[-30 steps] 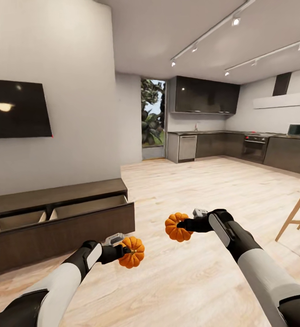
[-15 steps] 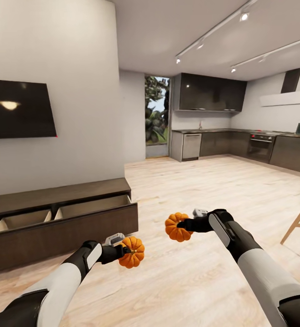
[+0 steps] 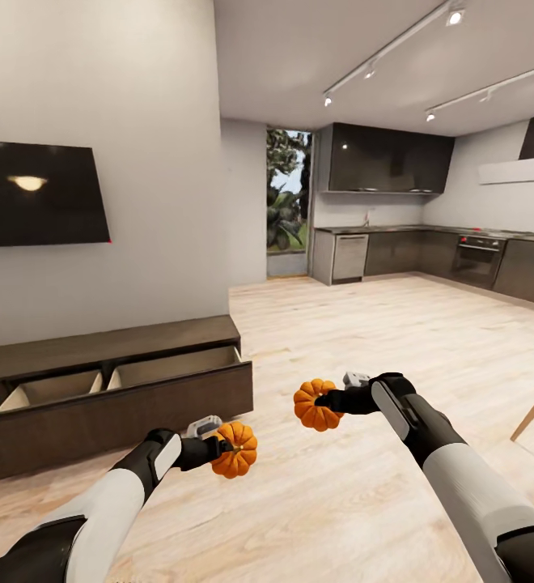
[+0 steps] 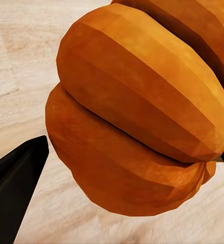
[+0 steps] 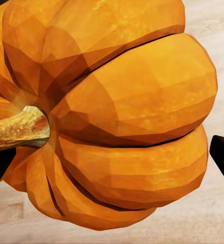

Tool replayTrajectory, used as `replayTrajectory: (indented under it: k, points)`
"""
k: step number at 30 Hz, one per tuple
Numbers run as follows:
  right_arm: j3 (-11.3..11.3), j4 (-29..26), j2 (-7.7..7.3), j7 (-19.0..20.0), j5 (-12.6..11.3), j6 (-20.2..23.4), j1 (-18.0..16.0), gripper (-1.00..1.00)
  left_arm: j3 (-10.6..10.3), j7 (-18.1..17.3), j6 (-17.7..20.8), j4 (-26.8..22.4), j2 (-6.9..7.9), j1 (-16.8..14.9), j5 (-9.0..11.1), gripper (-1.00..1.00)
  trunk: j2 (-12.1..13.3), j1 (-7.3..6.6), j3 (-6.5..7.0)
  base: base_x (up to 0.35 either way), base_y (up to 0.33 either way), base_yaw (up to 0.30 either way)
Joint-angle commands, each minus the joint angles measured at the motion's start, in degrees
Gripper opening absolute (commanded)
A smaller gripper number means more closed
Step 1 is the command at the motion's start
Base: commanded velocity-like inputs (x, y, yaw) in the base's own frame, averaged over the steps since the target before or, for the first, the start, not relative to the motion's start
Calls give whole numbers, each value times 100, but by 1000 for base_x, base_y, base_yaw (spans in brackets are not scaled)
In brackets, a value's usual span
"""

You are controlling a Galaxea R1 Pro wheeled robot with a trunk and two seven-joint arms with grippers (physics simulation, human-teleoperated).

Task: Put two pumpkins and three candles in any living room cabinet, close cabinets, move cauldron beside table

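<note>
Fingers of both grippers clamp pumpkins [image 3: 235, 449] [image 3: 315, 405]; head view adds the open-drawered cabinet [image 3: 113, 397].

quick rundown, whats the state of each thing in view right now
left hand: shut on a pumpkin
right hand: shut on the other pumpkin
left pumpkin: held above the floor
right pumpkin: held above the floor, stem showing in the right wrist view
cabinet: drawer pulled open, pale insides showing, nothing seen in them
tv: screen dark
</note>
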Motion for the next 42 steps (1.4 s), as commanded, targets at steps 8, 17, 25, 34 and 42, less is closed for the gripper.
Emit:
replayTrajectory:
  k: [8,17,25,34,42]
  points:
    - [10,-6,-6,48,50,12,-4,-100,12,24,45,-9,-2,-1,52,-100,319,-177,65,0,0,71]
    - [10,-5,-6,43,50,19,-4,-100,12,24,45,-15,-5,-1,58,-100,680,-375,145,0,0,63]
    - [11,-6,-6,45,50,18,-4,-100,12,24,45,-18,-11,-1,61,-100,680,-375,73,0,0,61]
    - [17,-6,-6,48,50,12,-4,-100,12,24,42,-18,-11,-1,61,-100,680,-375,69,260,0,47]
    - [20,-6,-6,57,53,4,-4,-100,12,24,36,-18,-11,-1,61,-100,680,-375,119,320,0,191]
